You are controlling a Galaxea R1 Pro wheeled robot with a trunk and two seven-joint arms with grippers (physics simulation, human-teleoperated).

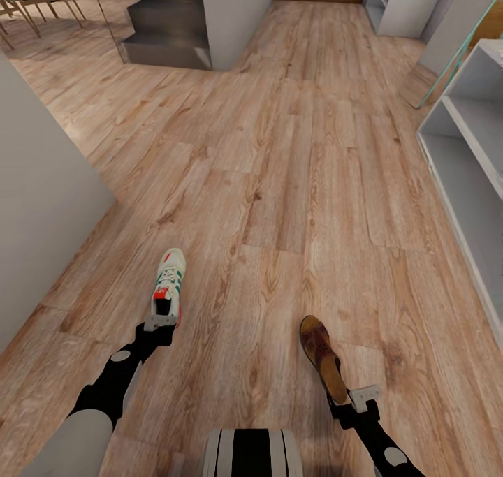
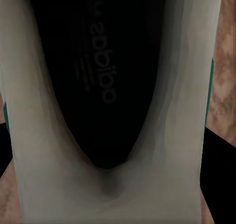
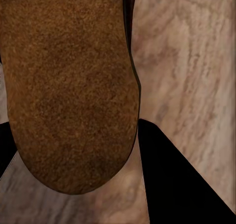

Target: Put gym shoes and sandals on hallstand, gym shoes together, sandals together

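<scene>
Count: one sneaker [image 1: 168, 285] lower left; one sandal [image 1: 322, 355] lower right; two grippers, left [image 1: 160, 321], right [image 1: 365, 398].

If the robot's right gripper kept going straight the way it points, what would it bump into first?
It already holds the brown leather sandal. The right gripper points up the corridor, so beyond the sandal probably only light-brown wood-plank floor; depth is hard to judge.

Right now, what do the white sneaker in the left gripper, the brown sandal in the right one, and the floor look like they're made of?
White lace-up sneaker with green stripes: smooth, matte upper, possibly leather or synthetic; dark printed insole.
Brown slip-on sandal: leather-like, glossy reddish strap; its footbed shows a fuzzy, suede-like grain in the right wrist view.
Light-brown plank floor: wood or wood-look laminate, with grain lines, knots and plank seams.
</scene>
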